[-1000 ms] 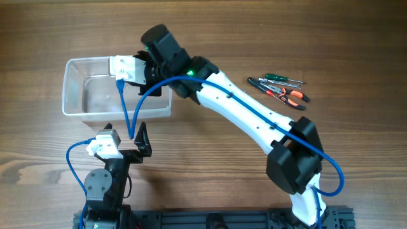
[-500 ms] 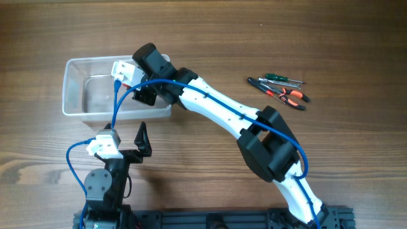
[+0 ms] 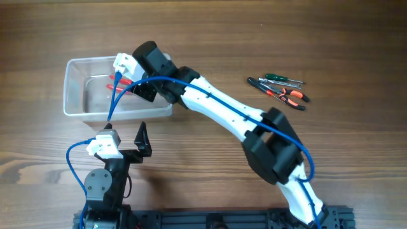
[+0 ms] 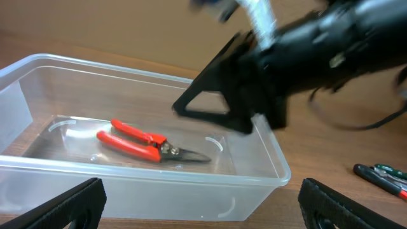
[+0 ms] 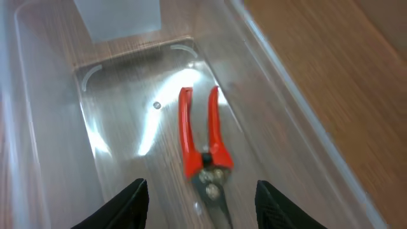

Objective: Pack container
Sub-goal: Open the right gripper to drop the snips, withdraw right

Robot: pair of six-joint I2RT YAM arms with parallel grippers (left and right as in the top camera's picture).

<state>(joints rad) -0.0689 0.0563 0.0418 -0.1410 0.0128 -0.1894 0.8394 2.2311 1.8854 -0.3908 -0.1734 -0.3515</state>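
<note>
The clear plastic container (image 3: 76, 105) sits at the table's left; it also shows in the left wrist view (image 4: 159, 184) and in the right wrist view (image 5: 38, 114). Red-handled pliers (image 3: 119, 84) lie on its floor, seen in the left wrist view (image 4: 143, 141) and in the right wrist view (image 5: 206, 149). My right gripper (image 5: 202, 200) is open and empty, hovering over the pliers above the container's right end (image 3: 141, 86). My left gripper (image 4: 200, 207) is open and empty, in front of the container's near wall (image 3: 141, 141).
Several hand tools lie at the back right: black-and-orange pliers (image 3: 287, 95), a green-handled screwdriver (image 3: 283, 78). They also show at the right edge of the left wrist view (image 4: 381, 177). The right arm (image 3: 222, 111) spans the table's middle.
The red pliers now lie on the container's floor, released by the right gripper. The right arm's wrist has shifted slightly left over the container. The left arm has not moved.
</note>
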